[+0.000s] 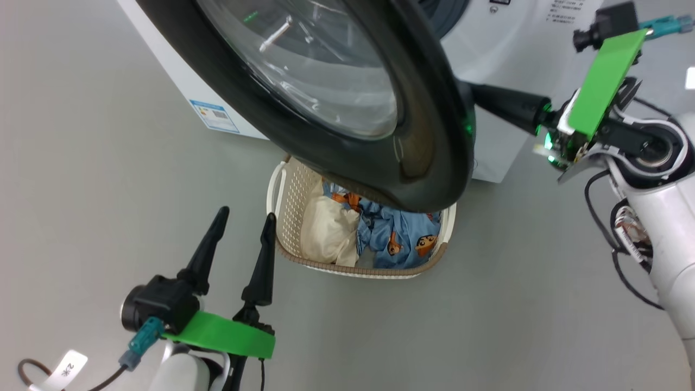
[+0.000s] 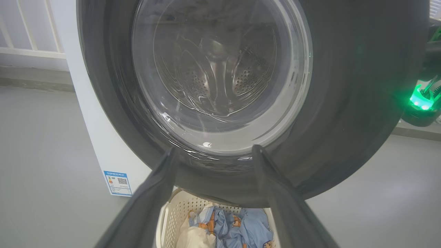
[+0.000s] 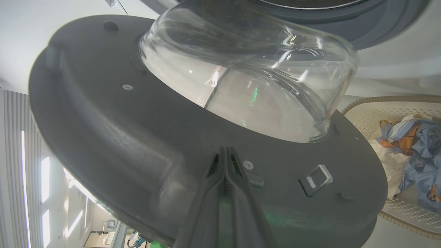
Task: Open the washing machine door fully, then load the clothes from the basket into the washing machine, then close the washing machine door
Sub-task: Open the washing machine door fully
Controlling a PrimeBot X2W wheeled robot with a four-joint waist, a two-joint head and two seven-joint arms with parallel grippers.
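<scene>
Your basket [image 1: 293, 195] holds blue and cream clothes [image 1: 402, 233]; unreadable blue sticker [image 1: 214, 115] at ten o'clock. Your left gripper [image 1: 245, 213] gapes wide, right gripper [image 3: 225, 155] pinched closed.

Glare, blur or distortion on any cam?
Head view: sharp, streaky reflections on the washing machine door glass. Left wrist view: left gripper out of focus, green glow at right edge. Right wrist view: wide-angle warp, green glints on glass, right gripper soft.
</scene>
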